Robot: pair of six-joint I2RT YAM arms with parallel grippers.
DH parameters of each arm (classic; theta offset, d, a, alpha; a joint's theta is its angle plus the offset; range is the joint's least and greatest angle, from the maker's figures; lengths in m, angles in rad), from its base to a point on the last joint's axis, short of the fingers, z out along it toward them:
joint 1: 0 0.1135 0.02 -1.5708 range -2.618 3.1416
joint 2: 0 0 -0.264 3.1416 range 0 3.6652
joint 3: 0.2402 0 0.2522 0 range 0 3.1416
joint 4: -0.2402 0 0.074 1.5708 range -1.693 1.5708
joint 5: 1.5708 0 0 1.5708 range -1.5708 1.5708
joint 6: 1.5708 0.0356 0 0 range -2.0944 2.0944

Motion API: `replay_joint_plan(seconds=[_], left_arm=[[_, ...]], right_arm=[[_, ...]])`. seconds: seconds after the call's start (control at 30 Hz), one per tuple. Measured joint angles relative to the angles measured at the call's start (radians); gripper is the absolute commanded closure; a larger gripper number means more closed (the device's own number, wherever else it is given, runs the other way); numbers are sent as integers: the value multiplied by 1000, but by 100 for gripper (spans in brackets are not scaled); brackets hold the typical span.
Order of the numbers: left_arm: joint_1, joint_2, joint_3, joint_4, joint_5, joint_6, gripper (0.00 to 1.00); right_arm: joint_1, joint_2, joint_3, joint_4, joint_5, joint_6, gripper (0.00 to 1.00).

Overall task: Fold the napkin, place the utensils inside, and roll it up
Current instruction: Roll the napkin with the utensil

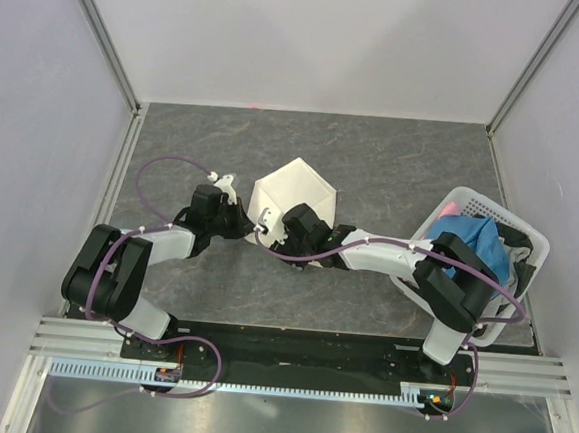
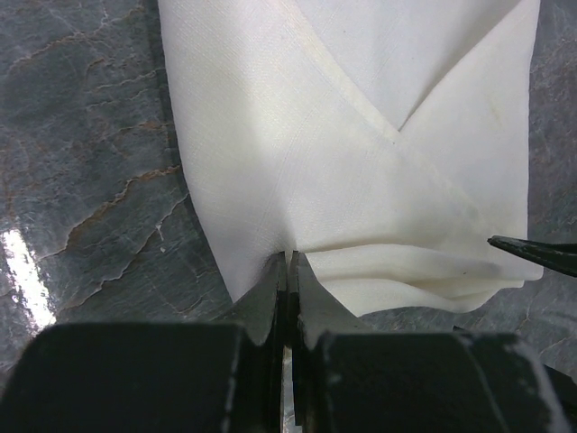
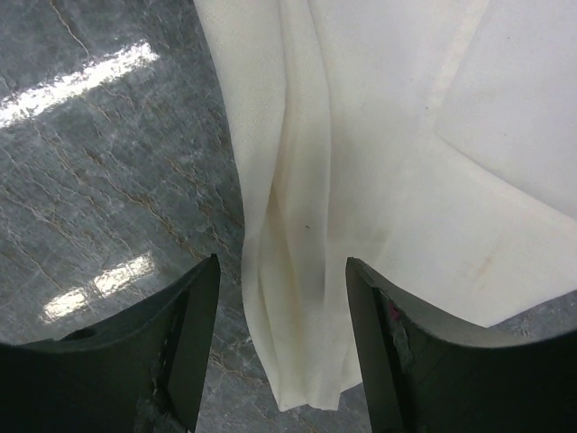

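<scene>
The cream-white napkin [image 1: 299, 190] lies folded into a pointed shape at the table's middle. In the left wrist view the napkin [image 2: 361, 135] shows overlapping flaps and a bunched near edge. My left gripper [image 2: 290, 260] is shut, its tips pinching that near edge; in the top view it [image 1: 248, 222] sits at the napkin's near-left corner. My right gripper [image 3: 281, 271] is open, its fingers on either side of the napkin's bunched edge [image 3: 297, 271] without touching it; in the top view it [image 1: 273, 232] is right beside the left one. The black utensil is not in view.
A white basket [image 1: 529, 235] stands at the right edge, holding a blue cloth [image 1: 473, 241] and a bit of pink cloth [image 1: 452, 206]. The dark marbled tabletop [image 1: 395, 155] is walled on the left, right and back.
</scene>
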Motion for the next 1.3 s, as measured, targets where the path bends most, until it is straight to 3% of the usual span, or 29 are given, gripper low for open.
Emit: replay_joint_plan(seconds=[0.13, 0.33, 0.53, 0.6, 0.63, 0.73, 0.87, 1.1, 1.3], left_arm=[[0, 0, 0, -2, 1, 0, 98], [0, 0, 2, -6, 5, 0, 98], [1, 0, 6, -6, 9, 0, 98], [2, 0, 9, -8, 16, 0, 92], [3, 0, 11, -10, 21, -2, 84], [18, -6, 19, -26, 23, -13, 61], [54, -80, 19, -71, 2, -27, 41], [72, -305, -41, -95, -83, -32, 26], [72, -403, -143, -102, -103, -32, 23]], right_arm=[[0, 18, -11, 0, 5, 0, 43], [0, 48, -15, 3, 9, -1, 72], [2, 56, -14, 7, 7, -5, 92], [1, 60, -7, -1, -2, -10, 97], [1, 65, 3, -12, -13, -13, 100], [-7, 92, 56, -67, -64, -15, 100], [-24, 151, 165, -171, -204, -7, 100], [-112, 229, 265, -312, -528, 39, 100], [-215, 311, 293, -380, -833, 79, 100]])
